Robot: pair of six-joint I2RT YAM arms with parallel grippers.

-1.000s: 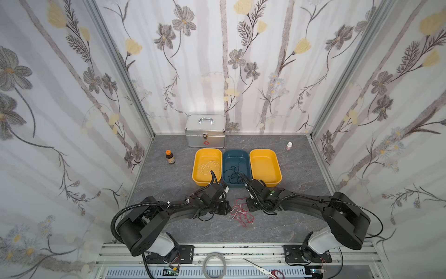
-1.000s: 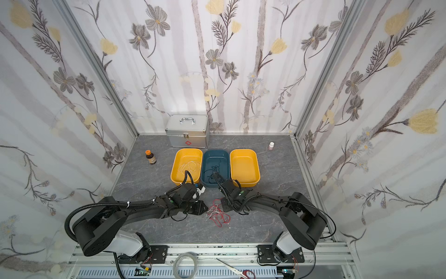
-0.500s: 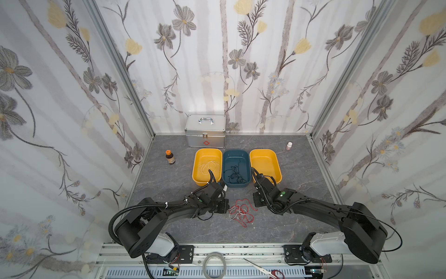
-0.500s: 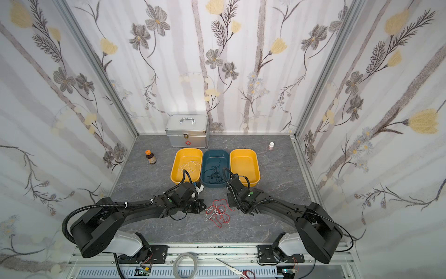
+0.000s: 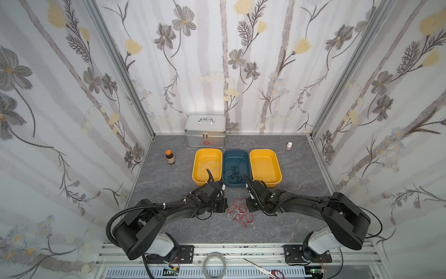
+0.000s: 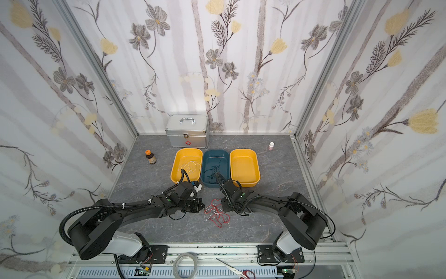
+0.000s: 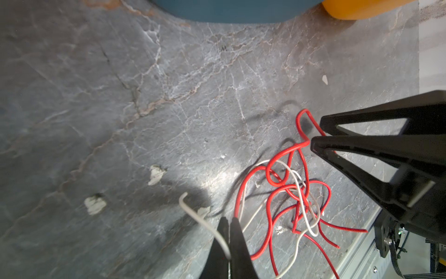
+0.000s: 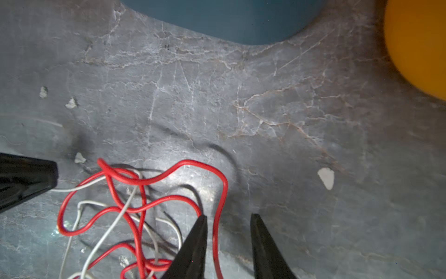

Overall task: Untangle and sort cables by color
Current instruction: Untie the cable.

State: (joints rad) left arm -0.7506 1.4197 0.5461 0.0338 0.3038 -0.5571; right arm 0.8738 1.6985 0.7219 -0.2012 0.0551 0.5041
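A tangle of red and white cables (image 5: pixel 239 213) (image 6: pixel 217 214) lies on the grey floor between my two grippers. My left gripper (image 7: pixel 228 218) (image 5: pixel 225 205) is shut on a white cable (image 7: pixel 193 215) at the tangle's left edge. My right gripper (image 8: pixel 228 215) (image 5: pixel 249 205) is open at the right edge, and a red cable (image 8: pixel 218 193) runs between its fingers untouched. White cables (image 5: pixel 209 167) lie in the left yellow bin (image 5: pixel 196 169). Black cables (image 5: pixel 233 174) lie in the blue bin (image 5: pixel 225 164). The right yellow bin (image 5: pixel 265 166) holds nothing.
A metal case (image 5: pixel 205 134) stands at the back wall. A brown bottle (image 5: pixel 170 157) stands at the left and a small white bottle (image 5: pixel 289 145) at the back right. A tape ring (image 5: pixel 214 264) and scissors (image 5: pixel 263 265) lie on the front rail.
My right gripper went right, away from the tangle, came back to the tangle's right edge and opened. My left gripper stayed at the tangle's left edge.
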